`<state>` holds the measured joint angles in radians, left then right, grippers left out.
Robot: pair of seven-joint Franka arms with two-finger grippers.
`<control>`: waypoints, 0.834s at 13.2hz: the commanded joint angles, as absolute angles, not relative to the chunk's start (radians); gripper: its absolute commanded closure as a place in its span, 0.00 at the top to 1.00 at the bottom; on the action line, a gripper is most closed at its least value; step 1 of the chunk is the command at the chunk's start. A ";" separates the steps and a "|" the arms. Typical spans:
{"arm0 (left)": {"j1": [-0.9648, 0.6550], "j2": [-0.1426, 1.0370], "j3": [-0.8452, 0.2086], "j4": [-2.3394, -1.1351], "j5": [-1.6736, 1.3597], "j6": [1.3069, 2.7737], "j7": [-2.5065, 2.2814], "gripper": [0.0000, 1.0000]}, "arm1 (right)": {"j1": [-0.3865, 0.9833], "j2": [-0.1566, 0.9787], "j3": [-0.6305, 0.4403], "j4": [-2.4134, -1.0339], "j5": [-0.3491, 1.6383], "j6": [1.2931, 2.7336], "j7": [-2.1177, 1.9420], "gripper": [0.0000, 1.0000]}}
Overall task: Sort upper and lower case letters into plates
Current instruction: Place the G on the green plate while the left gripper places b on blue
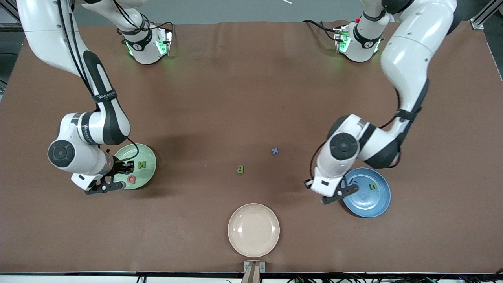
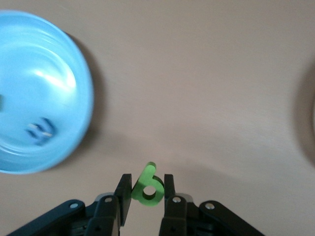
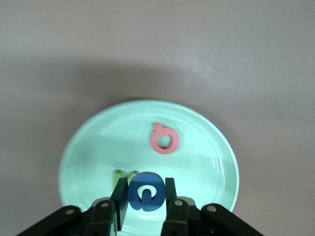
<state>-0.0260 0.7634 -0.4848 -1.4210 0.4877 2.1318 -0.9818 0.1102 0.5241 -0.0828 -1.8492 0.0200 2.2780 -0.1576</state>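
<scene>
My right gripper is shut on a blue letter G and holds it over the mint green plate, which also shows in the right wrist view. On that plate lie a green N and a red Q. My left gripper is shut on a small green letter with a stem and a loop, over the table just beside the blue plate. That plate holds a green n and a blue letter. A green B and a blue x lie on the table between the plates.
A cream-beige plate sits near the table's front edge, nearer the front camera than the B. The brown table top stretches between the arm bases.
</scene>
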 commanded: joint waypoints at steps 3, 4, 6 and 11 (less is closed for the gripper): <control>0.147 0.703 -0.499 -1.537 0.491 2.121 -0.706 0.00 | 0.084 0.479 -0.061 -2.013 0.020 2.407 -0.181 0.58; 0.170 0.709 -0.499 -1.537 0.492 2.125 -0.666 0.00 | 0.080 0.479 -0.061 -2.008 0.020 2.402 -0.196 0.97; 0.204 0.725 -0.497 -1.536 0.492 2.132 -0.603 0.00 | 0.081 0.476 -0.060 -1.987 0.020 2.385 -0.196 1.00; 0.262 0.755 -0.492 -1.581 0.496 2.173 -0.538 0.03 | 0.174 0.480 0.040 -1.867 0.063 2.326 0.180 1.00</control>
